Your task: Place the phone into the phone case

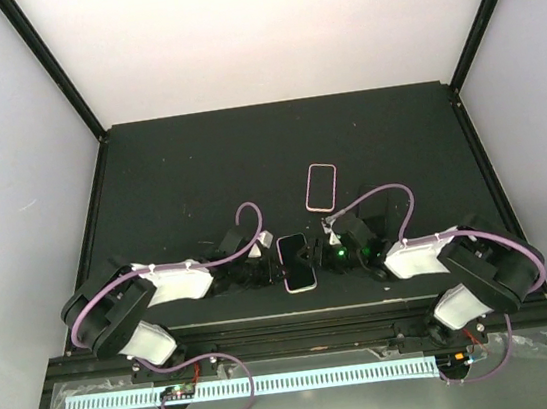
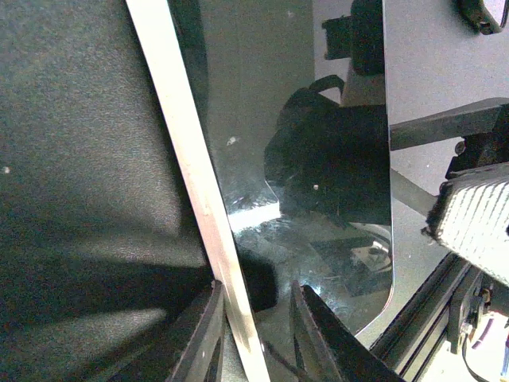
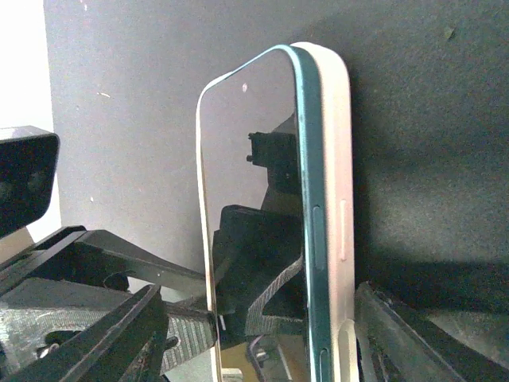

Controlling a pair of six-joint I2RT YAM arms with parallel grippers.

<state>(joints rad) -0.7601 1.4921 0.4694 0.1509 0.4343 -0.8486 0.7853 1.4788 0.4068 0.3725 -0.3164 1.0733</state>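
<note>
The phone (image 1: 296, 258), dark glass up, lies in a pale pink case (image 1: 302, 288) at the table's near centre, between both grippers. In the right wrist view the phone's (image 3: 246, 175) teal side stands a little proud of the case wall (image 3: 334, 159). My left gripper (image 1: 266, 263) is partly open astride the left edge. Its jaws (image 2: 254, 334) straddle the pale case edge (image 2: 183, 143), one under it and one on the screen (image 2: 318, 159). My right gripper (image 1: 323, 254) is open astride the right edge (image 3: 266, 334). Its upper finger (image 3: 135, 334) is off the screen.
A second pink-rimmed dark rectangle (image 1: 322, 186), either a case or a phone, lies flat on the black mat (image 1: 180, 186) just beyond the right gripper. White walls enclose the table. A light bar (image 1: 247, 386) runs along the near edge below the arm bases.
</note>
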